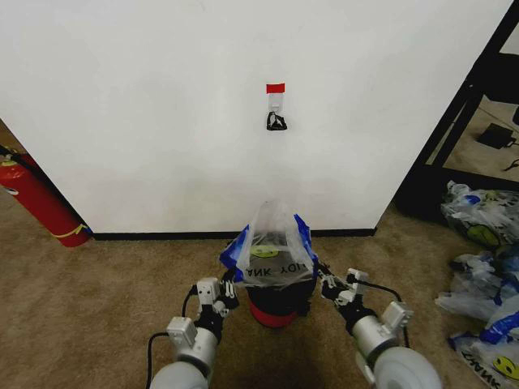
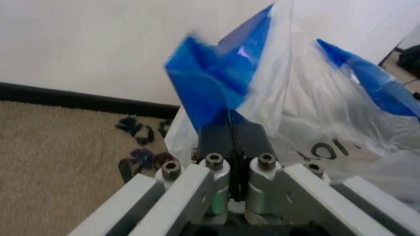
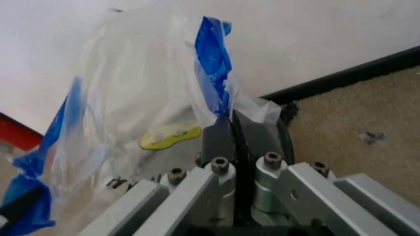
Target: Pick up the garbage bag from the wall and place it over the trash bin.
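The garbage bag, thin white plastic with blue handles and a yellow smiley, stands puffed up over the trash bin, a small black bin with a red base close to the wall. My left gripper is shut on the bag's left blue handle, low at the bin's left side. My right gripper is shut on the right blue handle at the bin's right side. In the left wrist view my left gripper pinches the blue plastic. In the right wrist view my right gripper does the same.
A hook under a red tape strip sits on the wall above the bin. A red fire extinguisher leans at the left. Heaped smiley bags lie on the carpet at the right, beside a black shelf frame.
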